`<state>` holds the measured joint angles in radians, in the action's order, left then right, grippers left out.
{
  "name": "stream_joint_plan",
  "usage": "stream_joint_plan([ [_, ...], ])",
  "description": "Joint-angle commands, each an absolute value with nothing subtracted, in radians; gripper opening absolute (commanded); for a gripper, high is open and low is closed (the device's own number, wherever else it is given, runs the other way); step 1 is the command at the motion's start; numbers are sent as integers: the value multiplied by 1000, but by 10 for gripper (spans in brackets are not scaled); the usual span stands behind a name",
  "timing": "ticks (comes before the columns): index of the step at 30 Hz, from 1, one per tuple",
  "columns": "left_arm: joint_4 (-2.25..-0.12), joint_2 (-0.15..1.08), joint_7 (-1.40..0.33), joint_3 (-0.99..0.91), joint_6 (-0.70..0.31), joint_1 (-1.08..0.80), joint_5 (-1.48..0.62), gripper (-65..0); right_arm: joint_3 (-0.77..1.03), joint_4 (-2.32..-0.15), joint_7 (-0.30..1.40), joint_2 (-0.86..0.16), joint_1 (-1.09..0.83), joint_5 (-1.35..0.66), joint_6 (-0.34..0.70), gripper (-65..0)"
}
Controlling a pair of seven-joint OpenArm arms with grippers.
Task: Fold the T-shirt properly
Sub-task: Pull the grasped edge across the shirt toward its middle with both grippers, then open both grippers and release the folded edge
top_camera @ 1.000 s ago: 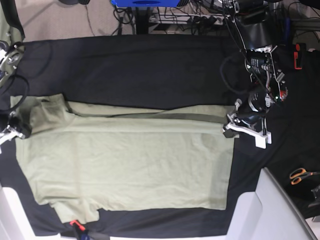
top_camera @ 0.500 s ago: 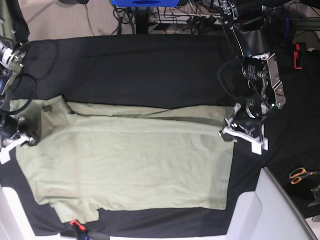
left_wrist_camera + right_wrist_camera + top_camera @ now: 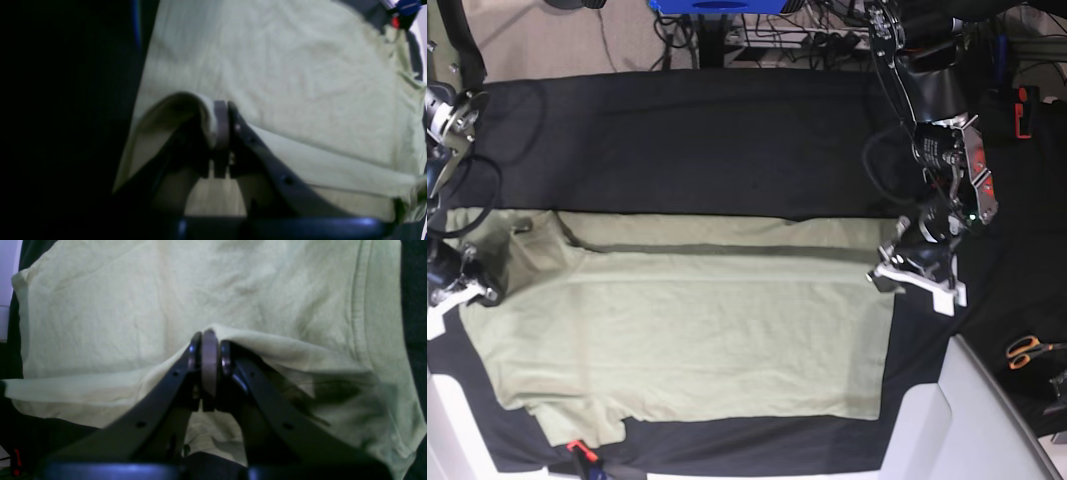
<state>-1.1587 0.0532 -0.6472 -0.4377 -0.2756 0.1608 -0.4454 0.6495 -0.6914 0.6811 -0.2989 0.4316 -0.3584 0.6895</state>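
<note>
Both arms pinching the shirt's near fold

Right fingers (image 3: 472,290) clamp the T-shirt (image 3: 697,330) at its right edge; the shirt lies spread across the far half; left fingers (image 3: 889,268) grip its left edge; scissors (image 3: 1025,350) lie far left.

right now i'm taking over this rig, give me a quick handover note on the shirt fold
Left gripper: shut on the T-shirt, pinching its near edge at one end.
Right gripper: shut on the T-shirt, pinching the near edge by the sleeve.
T-shirt lies flat on the black table cloth, near strip lifted and partly turned over.
Left to do: finish this lengthwise fold, then the remaining folds.
</note>
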Motion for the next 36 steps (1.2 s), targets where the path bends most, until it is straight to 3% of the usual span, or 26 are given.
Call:
stream_joint_plan([
  [1,-1167,67,-631,-438,-280,177,-458,-650,648,-705,662,-318,463,-377,698,-645],
  [32,-1081,88,-565,-443,-280,219,-458,-650,581,-565,550,-298,533,-372,698,-644],
  [34,-1079,88,-533,-440,-280,219,-458,-650,582,-565,533,-298,532,-372,698,-629],
  [36,-1079,88,-507,-438,-280,219,-458,-650,582,-565,492,-298,529,-374,698,-561],
])
